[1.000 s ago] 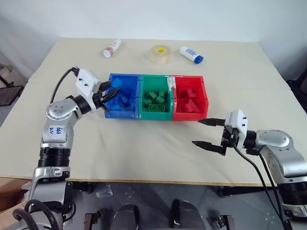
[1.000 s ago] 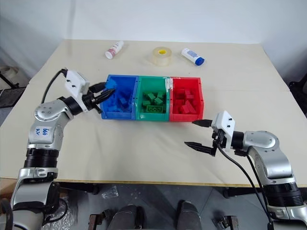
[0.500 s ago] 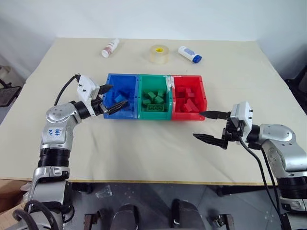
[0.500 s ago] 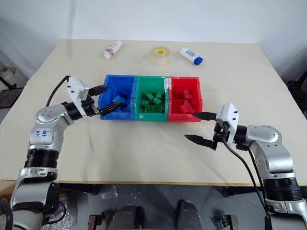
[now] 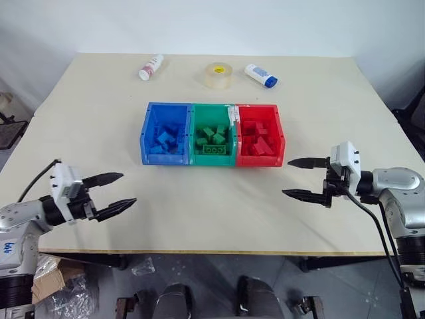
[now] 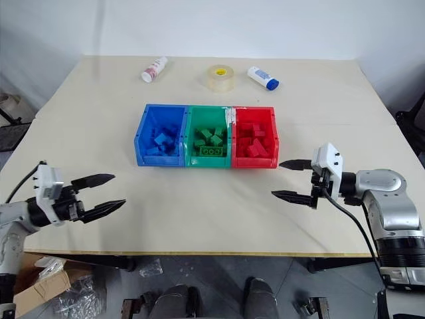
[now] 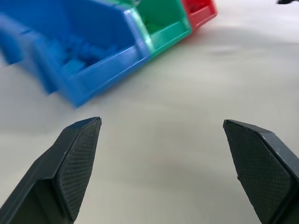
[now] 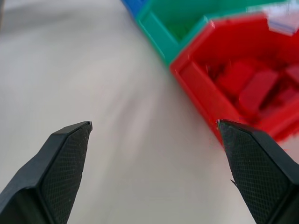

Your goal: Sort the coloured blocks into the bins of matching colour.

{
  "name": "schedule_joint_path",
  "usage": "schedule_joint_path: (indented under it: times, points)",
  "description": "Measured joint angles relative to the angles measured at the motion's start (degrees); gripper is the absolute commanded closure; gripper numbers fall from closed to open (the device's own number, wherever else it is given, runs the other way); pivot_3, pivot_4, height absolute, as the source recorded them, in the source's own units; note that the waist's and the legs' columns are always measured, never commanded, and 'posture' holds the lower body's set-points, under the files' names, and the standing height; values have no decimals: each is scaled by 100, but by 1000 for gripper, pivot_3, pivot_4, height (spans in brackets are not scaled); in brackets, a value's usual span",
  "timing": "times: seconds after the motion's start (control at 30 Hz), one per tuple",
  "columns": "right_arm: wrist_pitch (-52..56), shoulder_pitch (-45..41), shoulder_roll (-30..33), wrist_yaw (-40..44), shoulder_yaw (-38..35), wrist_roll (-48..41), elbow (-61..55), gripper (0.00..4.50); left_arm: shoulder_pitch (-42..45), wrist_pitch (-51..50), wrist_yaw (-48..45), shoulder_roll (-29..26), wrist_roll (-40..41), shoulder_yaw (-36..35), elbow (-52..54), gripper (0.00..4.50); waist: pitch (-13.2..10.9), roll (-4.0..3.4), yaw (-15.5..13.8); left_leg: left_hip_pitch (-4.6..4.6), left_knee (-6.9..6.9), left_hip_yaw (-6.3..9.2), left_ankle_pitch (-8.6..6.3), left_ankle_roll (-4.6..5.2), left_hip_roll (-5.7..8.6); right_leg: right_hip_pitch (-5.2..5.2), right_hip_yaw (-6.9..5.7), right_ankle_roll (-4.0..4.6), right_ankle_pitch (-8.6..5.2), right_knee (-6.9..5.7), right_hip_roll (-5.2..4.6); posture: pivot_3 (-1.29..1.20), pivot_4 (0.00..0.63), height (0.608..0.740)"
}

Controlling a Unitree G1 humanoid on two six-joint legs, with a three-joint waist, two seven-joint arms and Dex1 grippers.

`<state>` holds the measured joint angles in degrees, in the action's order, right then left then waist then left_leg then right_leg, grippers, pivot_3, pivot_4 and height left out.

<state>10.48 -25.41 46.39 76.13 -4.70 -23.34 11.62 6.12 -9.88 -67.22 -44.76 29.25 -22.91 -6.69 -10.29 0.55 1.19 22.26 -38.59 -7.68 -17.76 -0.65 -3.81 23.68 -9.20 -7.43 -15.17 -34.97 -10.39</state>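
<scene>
Three joined bins stand in a row mid-table: a blue bin (image 5: 147, 131), a green bin (image 5: 213, 157) and a red bin (image 5: 279, 136). Blue blocks (image 5: 166, 138) lie in the blue one, green blocks (image 5: 212, 137) in the green one, red blocks (image 5: 257, 143) in the red one. My left gripper (image 5: 118, 191) hovers open and empty over the table's front left edge, well clear of the bins. My right gripper (image 5: 295, 178) hangs open and empty just right of the red bin's front corner.
At the table's far side lie a white bottle with a red label (image 5: 150, 67), a roll of clear tape (image 5: 218, 75) and a white bottle with a blue cap (image 5: 261, 75). The table's front edge (image 5: 212, 251) runs close under both grippers.
My left gripper opened over the blue bin, then drew back and down to the front left edge. My right gripper drifted slightly right, still open.
</scene>
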Motion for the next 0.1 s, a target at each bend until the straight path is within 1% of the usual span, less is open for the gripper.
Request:
schedule_joint_path:
  times: [0.1]
  points:
    - [-65,-92,1,29,-1,67,151,0,6,114,-5,1,-10,-14,-106,66,0,0,36,0,4,-1,0,-1,0,1,0,0,0,-1,1,0,150,740]
